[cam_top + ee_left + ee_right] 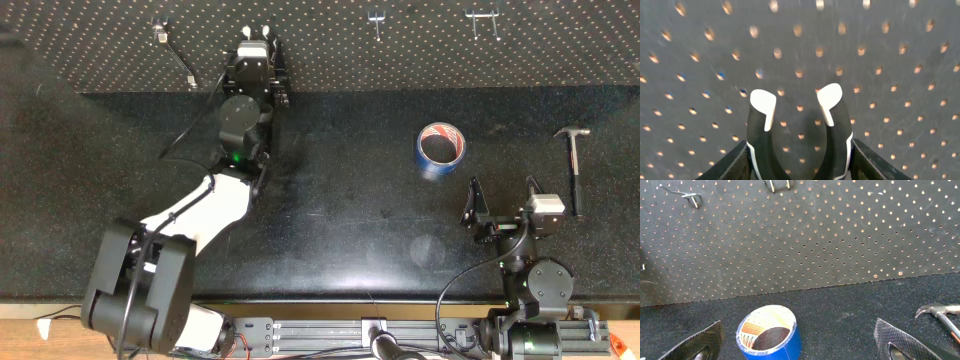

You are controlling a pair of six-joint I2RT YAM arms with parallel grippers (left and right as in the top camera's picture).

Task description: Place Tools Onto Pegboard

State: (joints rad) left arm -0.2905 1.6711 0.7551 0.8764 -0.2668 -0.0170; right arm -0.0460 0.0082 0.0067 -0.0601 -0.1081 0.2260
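Left wrist view: the left fingers (763, 105) hold a tool with black-and-white handles between them, the handles' white tips close against the perforated face of the pegboard (880, 60). In the top view they sit at the table's (330, 210) back edge, left of the middle, with the arm stretched up from the front left corner. The right fingers (700, 342) are spread wide and empty, low over the right half of the table towards its front edge. Just beyond them, towards the back edge, a blue roll of tape (785, 347) stands on its flat side, hollow up, not touching either finger. A hammer (575, 175) lies flat near the table's right edge, head towards the pegboard, well apart from the tape. On the pegboard, 2 metal hooks (376, 20) hang bare above the table's right half.
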